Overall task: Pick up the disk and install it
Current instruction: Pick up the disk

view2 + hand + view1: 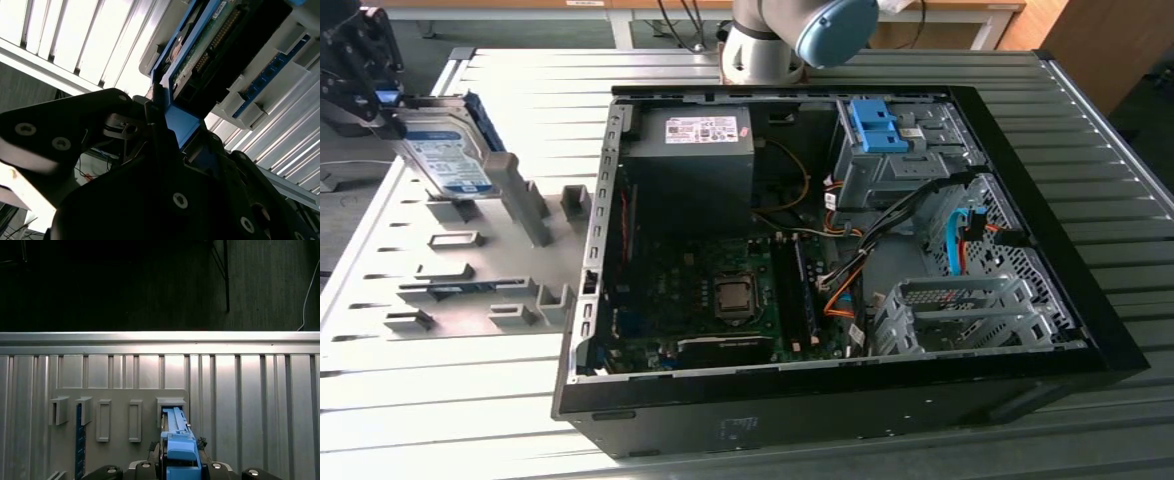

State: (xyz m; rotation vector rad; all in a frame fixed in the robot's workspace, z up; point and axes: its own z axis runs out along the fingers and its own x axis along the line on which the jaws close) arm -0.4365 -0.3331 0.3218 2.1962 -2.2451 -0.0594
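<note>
the gripper (383, 98) hangs at the far end of the exterior view's left, over the grey holder plate (470, 272) on the ribbed metal table (440, 420). its jaws are clenched on the disk (450, 158), gripping it by the upper end. the disk stands nearly upright with its white-and-blue label facing the camera, just beside a tall grey post (523, 198) of the plate. whether its lower edge touches the plate or hangs free of it, i cannot tell.

in the second wrist view a black finger (162, 140) presses on the blue rail (179, 121) along the disk's edge, and the green circuit board (197, 57) of its underside shows beyond.

the open computer case (1110, 345) lies well apart, to the exterior view's right — inside it a grey power supply (694, 165) at the far side, a blue bracket (871, 125) on a grey cage, and a perforated drive cage (961, 312) nearer the camera.
</note>
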